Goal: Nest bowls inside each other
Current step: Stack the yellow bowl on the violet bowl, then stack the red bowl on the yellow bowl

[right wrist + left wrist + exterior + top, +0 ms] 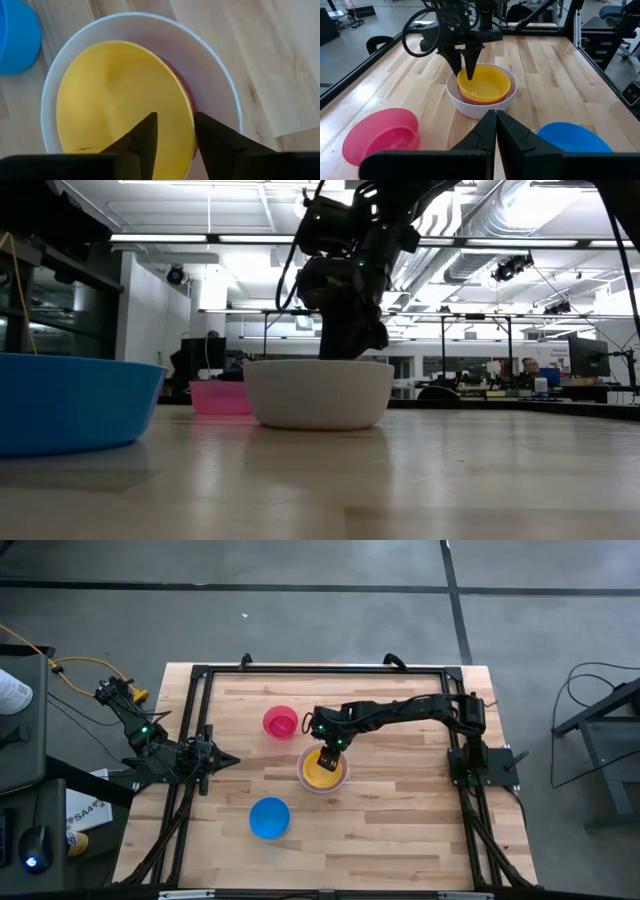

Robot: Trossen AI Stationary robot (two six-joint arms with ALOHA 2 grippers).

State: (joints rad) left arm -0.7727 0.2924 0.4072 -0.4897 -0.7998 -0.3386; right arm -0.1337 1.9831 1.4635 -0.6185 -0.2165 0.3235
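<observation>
A white bowl [322, 780] stands on the table's middle. A purplish-pink bowl [481, 99] is nested in it, and a yellow bowl [120, 100] lies on top, slightly tilted. My right gripper [175, 117] is open and points down over the yellow bowl's rim, one finger inside the bowl and one outside it. A pink-red bowl [281, 722] rests on its base farther back and to the left. A blue bowl [269, 817] sits nearer the front. My left gripper [496, 125] waits shut, above the table's left side. My right gripper comes from above, slanting down, with the yellow bowl's rim [190, 125] in the gap between its fingers. Whether either finger touches that rim, I cannot tell. The yellow bowl rests inside the nested bowls.
A black frame [200, 675] runs round the table's edges, with each arm's base on a side rail. Bare wood [400, 820] stretches to the right of the bowls. A person [527, 367] sits in the room far behind the table.
</observation>
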